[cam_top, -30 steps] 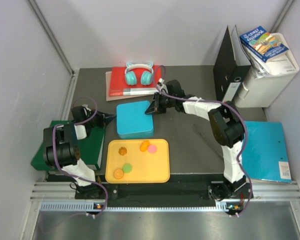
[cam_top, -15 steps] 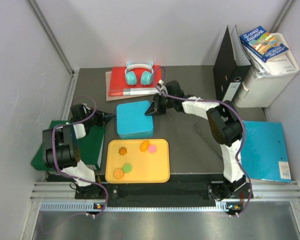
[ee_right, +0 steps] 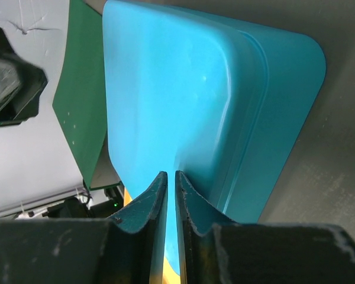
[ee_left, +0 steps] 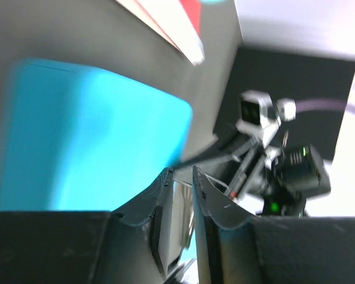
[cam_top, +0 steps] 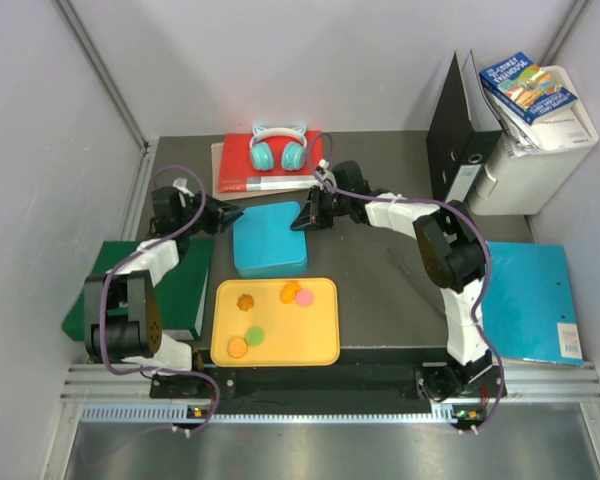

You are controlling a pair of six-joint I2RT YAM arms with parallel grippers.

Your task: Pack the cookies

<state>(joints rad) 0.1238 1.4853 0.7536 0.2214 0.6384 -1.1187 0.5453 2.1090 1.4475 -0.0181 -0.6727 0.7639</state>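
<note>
Flanking blue box (cam_top: 269, 240): left tool (cam_top: 236, 214) slightly released, right tool (cam_top: 299, 221) clenched on its corner.

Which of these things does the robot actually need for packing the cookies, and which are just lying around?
For the job: the cookies, the yellow tray they lie on, probably the blue box.
Lying about: headphones, red book, green folder, black binder, blue folder, stacked books.

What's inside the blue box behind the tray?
Not visible: the blue box is shut, its lid covers the interior. Five cookies lie outside it on the yellow tray: three orange, one pink, one green.
</note>
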